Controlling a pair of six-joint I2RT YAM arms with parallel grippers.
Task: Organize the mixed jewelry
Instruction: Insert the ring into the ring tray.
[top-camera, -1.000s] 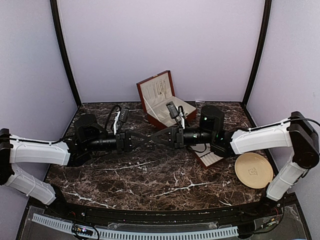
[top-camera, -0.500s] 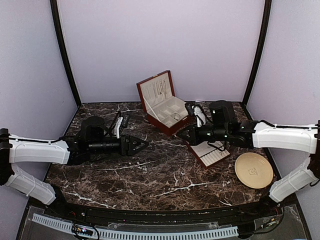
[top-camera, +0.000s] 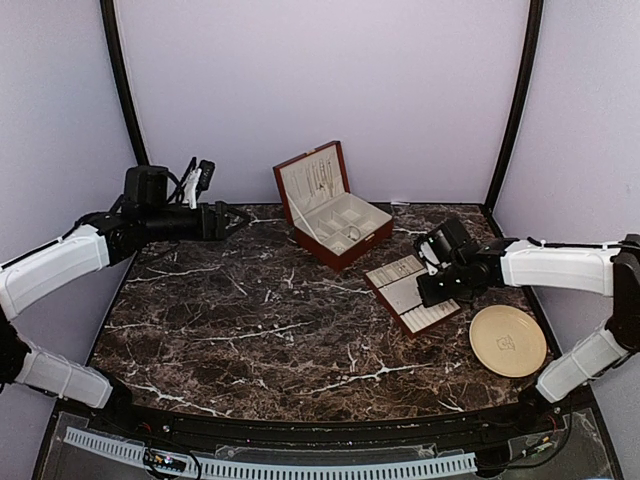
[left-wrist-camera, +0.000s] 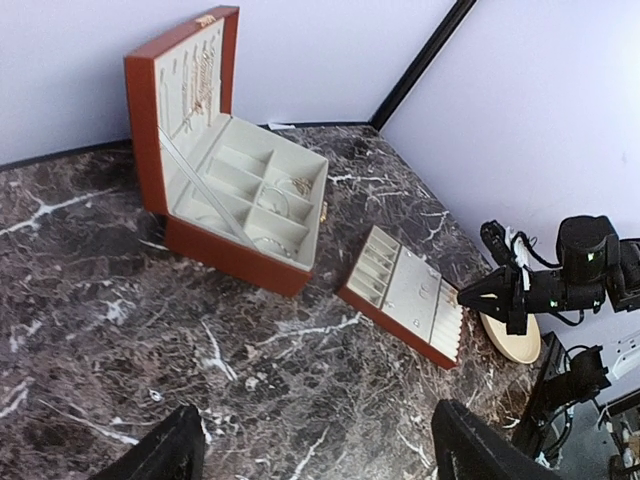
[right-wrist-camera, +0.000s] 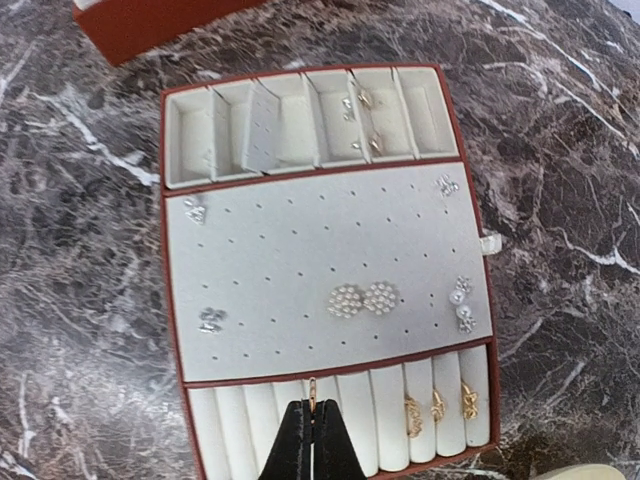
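Top: one box (top-camera: 330, 215), one tray (top-camera: 408, 295), one plate (top-camera: 508, 341). The right claw (top-camera: 424, 291) is over the tray, the left claw (top-camera: 236, 214) far to the left.
Left wrist: its fingers (left-wrist-camera: 165, 455) stand wide apart, with nothing between them.
Right wrist: here the jewelry (right-wrist-camera: 437, 405) in the tray shows close up. Two pearl studs (right-wrist-camera: 362, 299) lie just ahead of the closed claw. One gold piece (right-wrist-camera: 312, 392) is at its tip; held or not, I cannot tell.
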